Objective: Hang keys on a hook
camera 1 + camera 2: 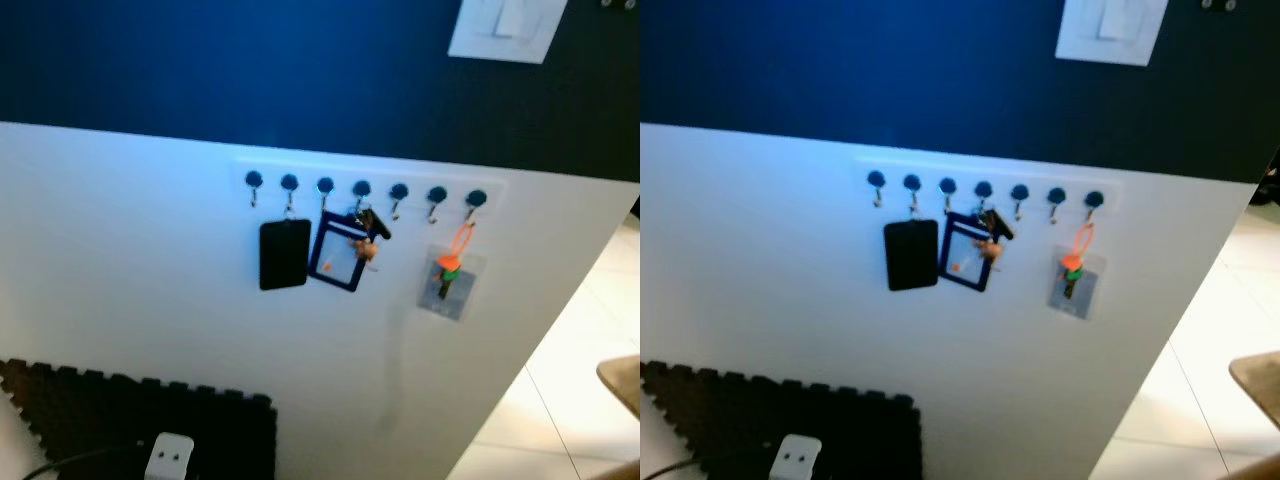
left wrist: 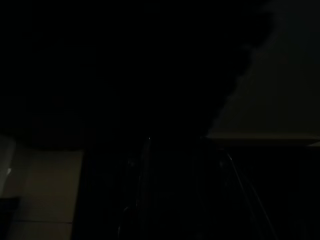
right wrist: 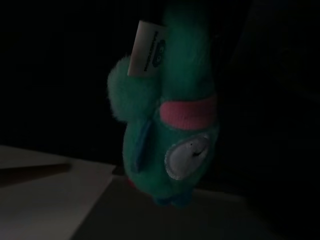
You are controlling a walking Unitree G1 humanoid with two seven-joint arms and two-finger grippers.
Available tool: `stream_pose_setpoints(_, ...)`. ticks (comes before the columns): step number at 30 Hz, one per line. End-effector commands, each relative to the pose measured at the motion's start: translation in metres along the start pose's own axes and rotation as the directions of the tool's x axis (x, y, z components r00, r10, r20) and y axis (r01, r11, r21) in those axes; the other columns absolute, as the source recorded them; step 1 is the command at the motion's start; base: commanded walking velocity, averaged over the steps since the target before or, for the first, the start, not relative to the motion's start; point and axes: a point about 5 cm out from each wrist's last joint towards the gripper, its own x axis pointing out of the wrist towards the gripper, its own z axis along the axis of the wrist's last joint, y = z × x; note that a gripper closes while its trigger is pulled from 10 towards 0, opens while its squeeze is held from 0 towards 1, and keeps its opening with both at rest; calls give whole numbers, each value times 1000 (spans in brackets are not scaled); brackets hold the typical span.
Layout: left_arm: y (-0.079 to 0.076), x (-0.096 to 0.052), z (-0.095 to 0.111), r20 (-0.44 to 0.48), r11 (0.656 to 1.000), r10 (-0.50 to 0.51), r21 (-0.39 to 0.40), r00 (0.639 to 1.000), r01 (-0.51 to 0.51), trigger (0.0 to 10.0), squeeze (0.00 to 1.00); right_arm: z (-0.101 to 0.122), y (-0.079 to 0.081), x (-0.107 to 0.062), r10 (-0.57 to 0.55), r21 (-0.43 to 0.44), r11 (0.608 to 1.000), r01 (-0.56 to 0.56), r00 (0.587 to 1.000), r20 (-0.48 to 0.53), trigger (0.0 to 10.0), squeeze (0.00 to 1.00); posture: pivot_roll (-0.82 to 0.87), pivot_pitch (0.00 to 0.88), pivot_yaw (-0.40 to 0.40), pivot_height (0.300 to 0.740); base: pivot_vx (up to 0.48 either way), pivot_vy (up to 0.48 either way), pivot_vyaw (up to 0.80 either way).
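A row of several blue-capped hooks runs across a white wall panel. From them hang a black card holder, a blue-framed card holder, a small bunch of keys with a black fob, and an orange lanyard with a clear badge. In the right wrist view a teal plush keychain with a pink band and a white tag dangles close to the camera, and my right gripper is shut on its top end in the dark. The left wrist view is almost black.
A white light switch plate sits on the dark blue wall above. A black foam mat with a white plug lies at the lower left. Pale floor tiles and a wooden edge lie past the panel's right end.
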Motion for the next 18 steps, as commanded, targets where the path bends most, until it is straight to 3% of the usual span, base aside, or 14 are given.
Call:
stream_pose_setpoints(1,-6,0,0,10,1000,-28,9,1000,28,10000,0,-7,-7,-3,-25,11,1000,25,999,-29,10000,0,47,72,-27,740,0,-454,0)
stream_pose_setpoints(4,-5,0,1,24,1000,-18,-24,1000,18,10000,0,-8,-7,-3,-26,13,1000,26,999,-35,10000,0,47,73,-27,740,0,0,0)
stream_pose_setpoints(18,-4,0,-3,-18,999,-9,-32,1000,8,10000,0,-10,-7,-4,-27,15,1000,27,998,-54,10000,0,49,72,-28,740,0,0,0)
